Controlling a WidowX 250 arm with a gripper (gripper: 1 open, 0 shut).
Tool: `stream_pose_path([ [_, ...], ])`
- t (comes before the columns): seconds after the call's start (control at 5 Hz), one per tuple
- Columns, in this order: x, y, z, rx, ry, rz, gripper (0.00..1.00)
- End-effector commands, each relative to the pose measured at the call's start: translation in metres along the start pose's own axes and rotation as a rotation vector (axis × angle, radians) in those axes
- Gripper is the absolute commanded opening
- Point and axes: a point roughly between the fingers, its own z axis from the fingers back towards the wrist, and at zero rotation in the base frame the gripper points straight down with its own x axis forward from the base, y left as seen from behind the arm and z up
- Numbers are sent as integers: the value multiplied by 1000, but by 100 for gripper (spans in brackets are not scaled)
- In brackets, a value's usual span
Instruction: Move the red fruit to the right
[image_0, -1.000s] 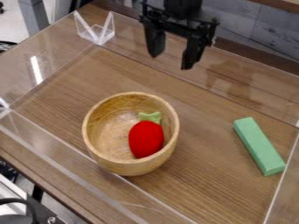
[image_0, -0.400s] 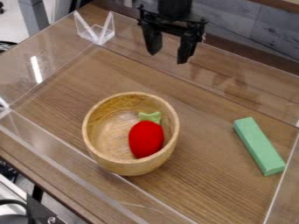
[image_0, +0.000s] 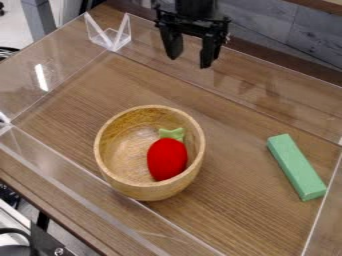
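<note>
The red fruit, a small strawberry-shaped toy with a green leafy top, lies inside a round wooden bowl at the lower left of the table. My gripper hangs at the top centre, well behind the bowl and apart from it. It points down with its two dark fingers spread open and nothing between them.
A flat green rectangular block lies on the wooden tabletop at the right. Clear acrylic walls ring the work area, with a clear folded piece at the back left corner.
My gripper has drifted a little to the left and farther back in the picture. It stays open. The fruit, bowl and block have not moved.
</note>
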Motion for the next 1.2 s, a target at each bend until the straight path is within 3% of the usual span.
stream_pose_path([
  [0.0, 8, 1, 20, -12, -84, -6, 100],
  [0.4, 7, -1, 18, -34, -103, -8, 100],
  [1.0, 9, 1, 20, -40, -150, -19, 100],
])
